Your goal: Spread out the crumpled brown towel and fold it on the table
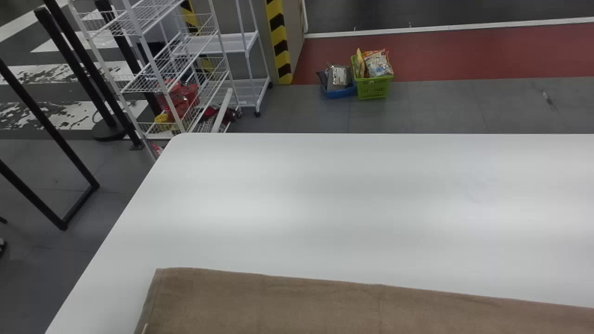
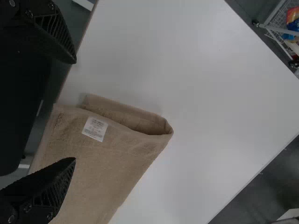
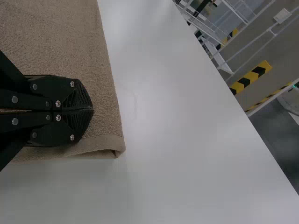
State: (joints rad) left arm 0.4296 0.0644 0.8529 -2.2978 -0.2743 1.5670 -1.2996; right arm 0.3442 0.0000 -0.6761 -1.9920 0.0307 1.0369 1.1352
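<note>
Currently includes one folded towel [image 1: 297, 306] along one table's [image 1: 348, 199] near edge, one spread left gripper [image 2: 75, 110], one pressed-together right gripper [image 3: 92, 109].

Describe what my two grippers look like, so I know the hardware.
The left gripper is black, with wedge-shaped fingers tapering to narrow tips, slatted along the sides, and small round screws near their bases. The right gripper is black too, with flat bars, ridged finger ends and bright round screw heads.

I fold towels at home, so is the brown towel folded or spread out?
Folded: by the white label, the towel doubles over, leaving a gap between its layers.
</note>
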